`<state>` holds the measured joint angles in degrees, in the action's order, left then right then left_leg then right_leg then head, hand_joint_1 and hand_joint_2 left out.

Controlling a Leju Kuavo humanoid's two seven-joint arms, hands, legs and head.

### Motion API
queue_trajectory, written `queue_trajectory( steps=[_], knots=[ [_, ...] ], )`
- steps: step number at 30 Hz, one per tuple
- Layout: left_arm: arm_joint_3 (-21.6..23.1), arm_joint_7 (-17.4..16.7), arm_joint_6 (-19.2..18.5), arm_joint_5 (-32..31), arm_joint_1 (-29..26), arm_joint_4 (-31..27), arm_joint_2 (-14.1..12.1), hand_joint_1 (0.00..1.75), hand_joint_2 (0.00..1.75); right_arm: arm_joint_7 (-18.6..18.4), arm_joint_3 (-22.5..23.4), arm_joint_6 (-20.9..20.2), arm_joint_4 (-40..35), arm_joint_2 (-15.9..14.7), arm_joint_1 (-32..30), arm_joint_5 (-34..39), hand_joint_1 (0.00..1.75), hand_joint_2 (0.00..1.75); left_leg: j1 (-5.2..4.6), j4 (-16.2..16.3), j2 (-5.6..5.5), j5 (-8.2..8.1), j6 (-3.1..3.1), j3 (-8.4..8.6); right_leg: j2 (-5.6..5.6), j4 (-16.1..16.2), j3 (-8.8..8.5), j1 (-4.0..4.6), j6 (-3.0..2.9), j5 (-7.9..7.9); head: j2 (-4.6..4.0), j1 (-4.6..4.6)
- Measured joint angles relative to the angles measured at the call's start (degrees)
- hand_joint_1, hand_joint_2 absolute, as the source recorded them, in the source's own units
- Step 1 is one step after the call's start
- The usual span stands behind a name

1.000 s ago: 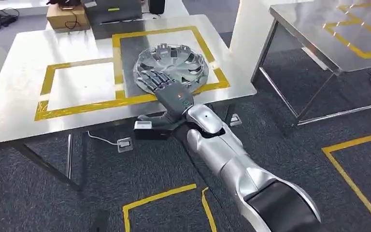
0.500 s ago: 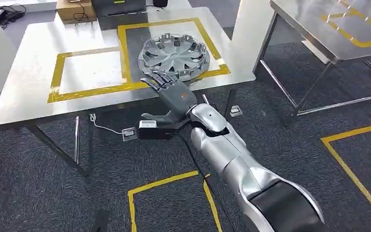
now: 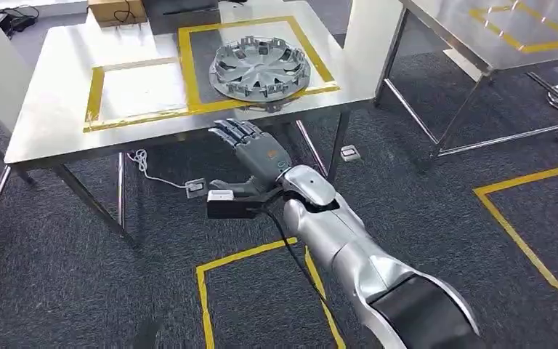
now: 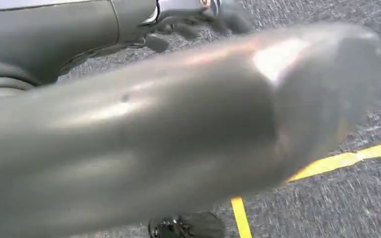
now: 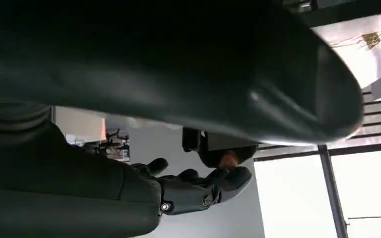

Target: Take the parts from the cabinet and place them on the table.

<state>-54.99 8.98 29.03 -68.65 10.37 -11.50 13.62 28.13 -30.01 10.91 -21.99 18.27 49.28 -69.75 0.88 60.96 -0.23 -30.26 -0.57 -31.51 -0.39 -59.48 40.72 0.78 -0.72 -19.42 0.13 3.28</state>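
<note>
A silver hubcap (image 3: 263, 69) lies flat on the steel table (image 3: 58, 116), inside the right-hand yellow tape square. My right hand (image 3: 251, 153) hovers in front of the table's near edge, lower than the tabletop, fingers stretched toward it and holding nothing. It is apart from the hubcap. In the right wrist view the right hand's fingers (image 5: 198, 186) are spread with nothing between them. In the left wrist view my left hand (image 4: 144, 129) hangs over the carpet, its thick thumb blurred and large, its dark fingers (image 4: 198, 25) beyond it, nothing in them.
A second steel table (image 3: 479, 43) stands at the right, a white pillar (image 3: 370, 36) between the two. A cardboard box (image 3: 116, 11) sits at the first table's far edge. A cable and plug (image 3: 195, 186) lie under it. Yellow tape (image 3: 261, 254) marks the carpet.
The whole view has pulled back and the table sits farther away. My right hand has come off the hubcap, which stays on the table, and now hangs short of the table edge.
</note>
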Motion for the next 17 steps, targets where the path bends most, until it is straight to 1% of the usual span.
queue_trajectory(
  steps=[1,2,3,4,5,6,7,8,9,10,11,12,13,14,15,16,17],
  knots=[
    [0.00,0.00,0.00,0.00,-0.15,0.02,-0.02,0.00,0.00,0.15,0.04,-0.26,0.13,-0.18,-0.20,0.09,0.00,0.00,0.26,-0.11,0.37,0.68,0.51,-0.63,0.12,-0.33,0.29,-0.23,0.36,-0.73,0.00,-0.02],
    [-0.02,-0.29,0.04,0.00,-0.21,0.02,-0.11,0.00,0.00,0.15,0.13,-0.79,0.24,-0.31,-0.36,0.22,0.00,0.00,0.31,-0.11,0.29,1.52,0.93,-1.35,0.30,-2.19,1.10,-0.31,0.93,-4.39,0.00,0.18],
    [-0.02,-0.72,0.07,-0.07,-0.27,0.04,-0.11,0.00,0.00,0.15,0.31,-1.21,0.33,-0.31,-0.36,0.44,0.00,0.00,0.31,-0.11,0.30,2.29,1.07,-2.27,0.32,-5.50,2.01,-0.49,1.32,-8.23,0.00,0.22],
    [0.00,-1.38,0.07,-0.22,-0.33,0.04,-0.15,0.00,0.00,0.18,0.42,-1.79,0.33,-0.31,-0.34,0.59,0.00,0.00,0.31,-0.12,0.26,2.74,1.12,-3.29,0.32,-9.88,3.09,-0.62,1.58,-11.53,0.00,0.24],
    [0.00,-1.95,0.07,-0.42,-0.42,0.04,-0.24,0.00,0.00,0.15,0.46,-2.30,0.37,-0.31,-0.41,0.66,0.00,0.00,0.30,-0.11,0.29,3.49,1.16,-4.27,0.31,-14.22,3.89,-0.70,1.74,-13.35,0.00,0.20],
    [0.00,-2.38,0.13,-0.61,-0.47,0.02,-0.31,0.00,0.00,0.15,0.50,-2.74,0.46,-0.31,-0.54,0.72,0.00,0.00,0.30,-0.09,0.39,4.14,1.14,-5.13,0.31,-17.36,4.18,-0.74,1.74,-13.29,0.00,0.24],
    [-0.02,-2.63,0.26,-0.72,-0.50,0.02,-0.39,0.00,0.00,0.11,0.61,-3.04,0.64,-0.33,-0.68,0.76,0.00,0.00,0.30,-0.06,0.46,4.82,1.09,-6.04,0.32,-18.84,3.76,-0.75,1.67,-11.47,0.00,0.24],
    [0.00,-2.73,0.35,-0.76,-0.50,0.02,-0.44,0.00,1.75,0.09,0.74,-3.21,0.72,-0.33,-0.81,0.79,0.00,0.00,0.30,-0.04,0.49,5.49,0.99,-6.93,0.32,-18.18,2.44,-0.75,1.50,-8.75,0.00,0.22],
    [0.00,-2.76,0.42,-0.79,-0.50,0.02,-0.48,0.00,1.75,0.09,0.77,-3.46,0.79,-0.33,-0.83,0.81,0.00,0.00,0.28,-0.02,0.50,6.11,0.84,-7.63,0.32,-15.91,0.24,-0.71,1.22,-6.72,0.00,0.24],
    [0.00,-2.78,0.48,-0.81,-0.48,0.02,-0.50,0.00,1.75,0.09,0.77,-3.52,0.81,-0.33,-0.77,0.83,0.00,0.00,0.26,-0.02,0.47,6.72,0.63,-8.18,0.33,-11.22,-3.65,-0.61,0.79,-6.43,0.00,0.22],
    [0.00,-2.82,0.50,-0.87,-0.44,0.02,-0.48,0.00,1.75,0.07,0.83,-3.56,0.81,-0.31,-0.53,0.98,0.00,0.00,0.38,0.00,0.49,7.17,0.43,-8.32,0.36,-5.68,-7.55,-0.42,0.15,-9.12,0.00,0.20],
    [0.00,-2.87,0.52,-0.92,-0.41,0.02,-0.50,0.00,1.75,-0.04,0.87,-3.76,0.81,-0.18,-0.29,1.14,0.00,0.00,0.21,0.00,0.40,7.49,-0.03,-8.40,0.37,-0.80,-10.80,0.00,-0.31,-11.77,0.00,0.20],
    [0.00,-3.08,0.59,-1.07,-0.36,0.02,-0.52,0.00,1.75,-0.37,0.96,-4.40,0.83,-0.13,-0.01,1.40,0.00,0.00,0.35,-0.24,0.51,7.92,-0.52,-8.28,0.32,-0.17,-10.86,0.13,-0.24,-12.31,0.00,0.15],
    [0.02,-3.48,0.66,-1.07,-0.28,0.02,-0.55,0.00,1.75,-0.79,1.05,-5.62,0.88,-0.11,0.26,1.60,0.00,0.00,0.59,-0.56,0.56,8.44,-0.95,-8.22,0.36,0.00,-10.72,0.35,-0.54,-12.02,0.00,0.28],
    [0.02,-4.02,0.70,-1.14,-0.27,0.04,-0.55,0.00,1.75,-1.39,1.20,-6.99,0.96,-0.11,0.28,1.83,0.00,0.00,0.63,-1.04,0.58,8.97,-1.44,-8.06,0.36,0.30,-10.63,0.45,-0.94,-11.51,0.00,0.26],
    [0.02,-4.35,0.79,-1.14,-0.32,0.04,-0.57,0.00,1.75,-1.75,1.27,-7.98,1.12,-0.11,0.24,1.97,0.00,0.00,0.73,-0.89,0.54,9.00,-1.71,-8.38,0.27,1.13,-10.76,-0.20,-1.36,-10.40,0.00,0.26],
    [0.02,-4.74,0.79,-1.14,-0.40,0.02,-0.85,0.00,1.75,-1.96,1.27,-8.93,1.29,-0.09,0.28,2.08,0.00,1.75,0.63,0.01,0.42,7.40,-1.78,-8.93,0.26,1.30,-10.45,-0.16,-1.75,-9.92,0.00,0.24]
  ],
)
